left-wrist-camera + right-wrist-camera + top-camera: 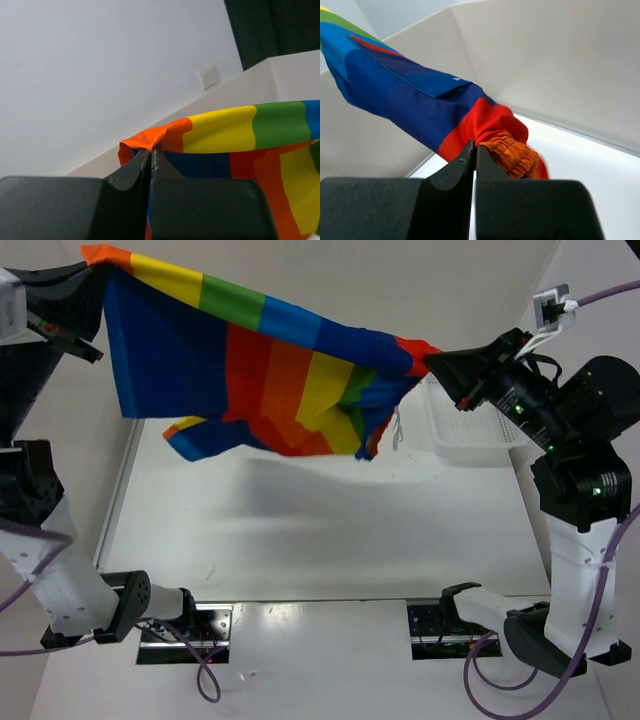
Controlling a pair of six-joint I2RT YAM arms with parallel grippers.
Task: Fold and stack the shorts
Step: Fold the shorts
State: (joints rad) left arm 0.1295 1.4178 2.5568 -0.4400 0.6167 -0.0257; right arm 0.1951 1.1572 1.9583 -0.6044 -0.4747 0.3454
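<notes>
Spreading step: left gripper point(151, 152) is clamping the shorts point(270, 370) at ten o'clock, right gripper point(474, 148) clamping the three o'clock waistband. Lowering them flat onto the table point(300, 540) is likely needed next.

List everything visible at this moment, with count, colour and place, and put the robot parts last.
shorts: one, rainbow stripes with a dark blue pocket, held in the air above the table, stretched between both grippers
tray: one, white, right side of the table, partly hidden by the right arm
wall plate: one, white, on the wall, seen in the left wrist view
table: one, white, beneath the shorts
cables: several, purple, at the arm bases
left gripper: one, black, shut on an orange corner of the shorts
right gripper: one, black, shut on a gathered orange edge of the shorts
</notes>
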